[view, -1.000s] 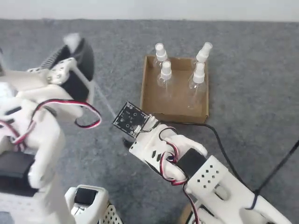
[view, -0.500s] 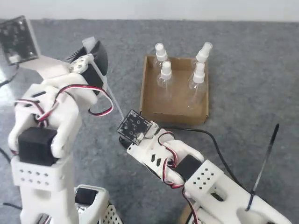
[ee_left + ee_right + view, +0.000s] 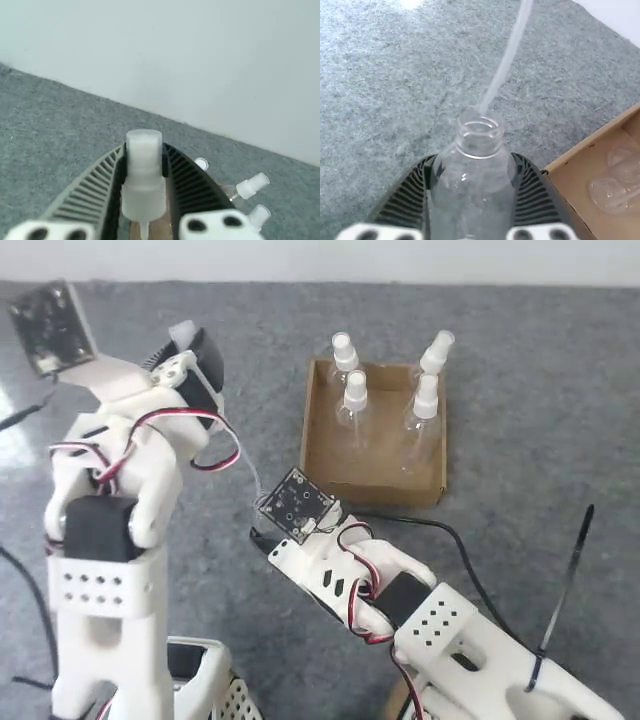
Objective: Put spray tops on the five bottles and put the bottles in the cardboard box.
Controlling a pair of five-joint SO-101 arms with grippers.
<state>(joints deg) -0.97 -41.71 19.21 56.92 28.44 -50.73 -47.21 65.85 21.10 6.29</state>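
Spray top (image 3: 144, 175): it is pinched upright by its collar between the ribbed black fingers (image 3: 100, 185) of the left gripper (image 3: 144, 150), with the white cap standing clear above the fingertips. From that grip a thin tube (image 3: 502, 65) is seen slanting down to the open neck of a clear bottle (image 3: 475, 180). Its end is met at the far rim of the mouth (whether it is already inside cannot be told). The bottle is clamped by its shoulders between the fingers (image 3: 405, 195) of the right gripper (image 3: 474, 159), and no top is fitted on it.

From above, the left gripper (image 3: 190, 350) is held high toward the far left corner of the table (image 3: 520, 350), and the tube (image 3: 235, 455) is seen running from it toward the right arm, which is stretched in from the near edge. The cardboard box (image 3: 318, 440) is placed near the far edge, just beyond the right arm's wrist. Four capped bottles (image 3: 354, 405) are stood inside it, two by two, against its far wall.
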